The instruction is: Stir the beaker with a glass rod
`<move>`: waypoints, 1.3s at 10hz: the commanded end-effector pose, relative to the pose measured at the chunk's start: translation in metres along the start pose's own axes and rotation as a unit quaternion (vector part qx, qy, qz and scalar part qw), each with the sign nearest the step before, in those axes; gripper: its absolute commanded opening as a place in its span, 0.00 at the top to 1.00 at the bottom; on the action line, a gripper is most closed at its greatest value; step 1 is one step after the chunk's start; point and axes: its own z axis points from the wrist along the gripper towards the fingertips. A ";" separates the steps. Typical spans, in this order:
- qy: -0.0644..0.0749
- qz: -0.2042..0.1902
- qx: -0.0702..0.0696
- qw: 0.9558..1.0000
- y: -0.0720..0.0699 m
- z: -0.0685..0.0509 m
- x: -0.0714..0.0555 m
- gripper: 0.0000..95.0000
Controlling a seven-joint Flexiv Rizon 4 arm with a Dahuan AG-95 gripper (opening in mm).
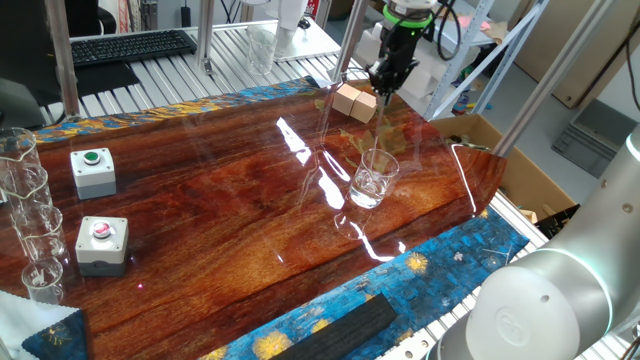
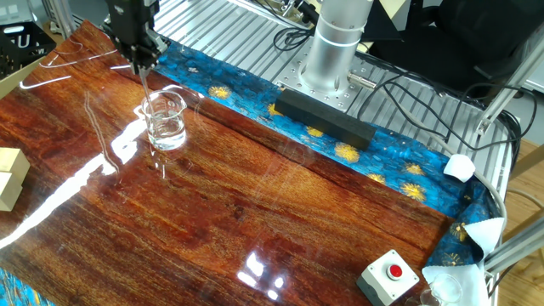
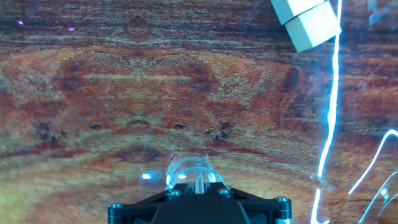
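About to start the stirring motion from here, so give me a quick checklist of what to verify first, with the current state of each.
1. Glass rod held by gripper: ok, it hangs straight down from the fingertips.
2. Rod tip inside beaker: ok, the lower end sits within the rim.
3. Beaker upright on table: ok.
4. Rod clear of the beaker wall: cannot tell, glass on glass is hard to read.
5. Wooden blocks away from beaker: ok, they sit apart behind it.

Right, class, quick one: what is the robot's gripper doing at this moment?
Gripper: closed on the glass rod, held upright above the beaker, with the rod's lower end reaching down into it.
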 end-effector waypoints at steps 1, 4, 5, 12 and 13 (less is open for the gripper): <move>0.010 0.002 -0.007 1.000 -0.005 -0.004 0.006 1.00; 0.014 0.010 -0.015 1.000 -0.004 -0.010 0.017 1.00; 0.014 0.012 -0.017 1.000 -0.002 -0.010 0.020 1.00; 0.006 0.023 -0.024 0.999 0.007 -0.007 0.026 1.00; 0.006 0.022 -0.022 0.999 0.008 -0.007 0.026 1.00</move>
